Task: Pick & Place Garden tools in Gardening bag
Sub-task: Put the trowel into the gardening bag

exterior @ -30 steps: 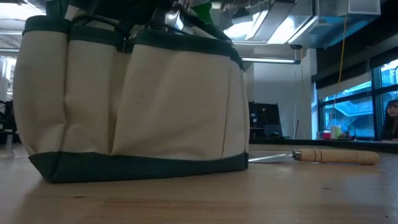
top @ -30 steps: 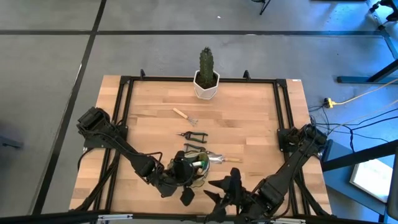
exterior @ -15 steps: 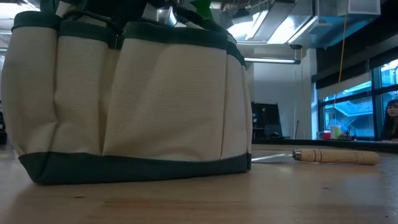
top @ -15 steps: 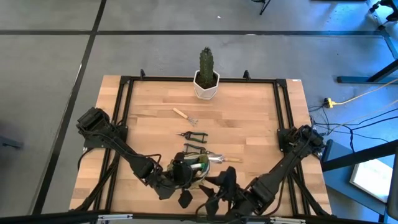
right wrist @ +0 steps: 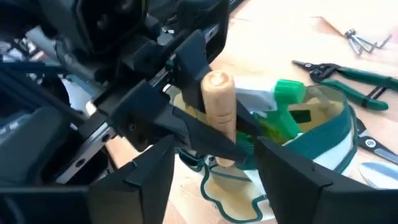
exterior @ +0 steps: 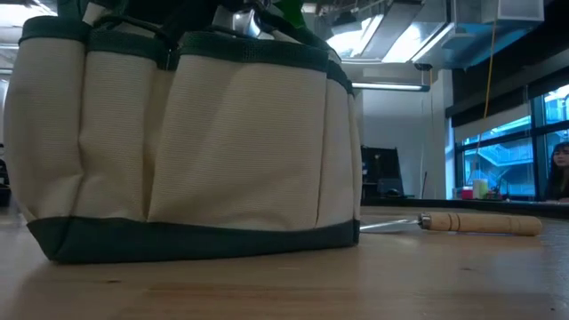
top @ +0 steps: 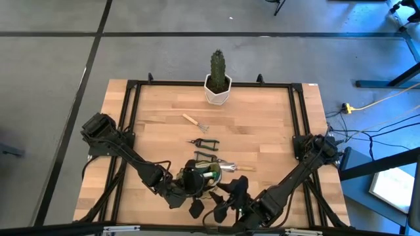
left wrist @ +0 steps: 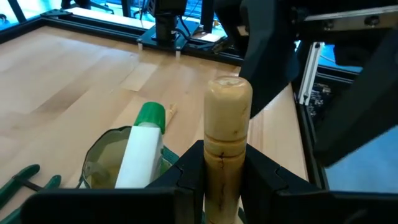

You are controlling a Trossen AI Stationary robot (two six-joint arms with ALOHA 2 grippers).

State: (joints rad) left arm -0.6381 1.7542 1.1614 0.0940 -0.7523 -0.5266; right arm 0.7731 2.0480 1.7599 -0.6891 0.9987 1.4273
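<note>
Gardening bag (top: 202, 181) at the near edge of the worktop (top: 262, 131), upright, with a white-and-green sprayer (left wrist: 142, 149) inside. Left claw (left wrist: 214, 180) clenched on a wooden tool handle (left wrist: 225, 140), held upright over the bag's mouth. Right claw (right wrist: 211, 180) released, fingers (right wrist: 292, 177) spread either side of the same handle, just beside the left claw. Both arms reach in low from the left and right sides, crowding the bag from above. Just beyond the bag lie a trowel (top: 235, 168) and green-handled shears (top: 209, 155); farther off, pruning shears (top: 202, 141) and a wooden-handled fork (top: 195, 122). A potted cactus (top: 218, 77) stands at the far edge. No legible writing.
</note>
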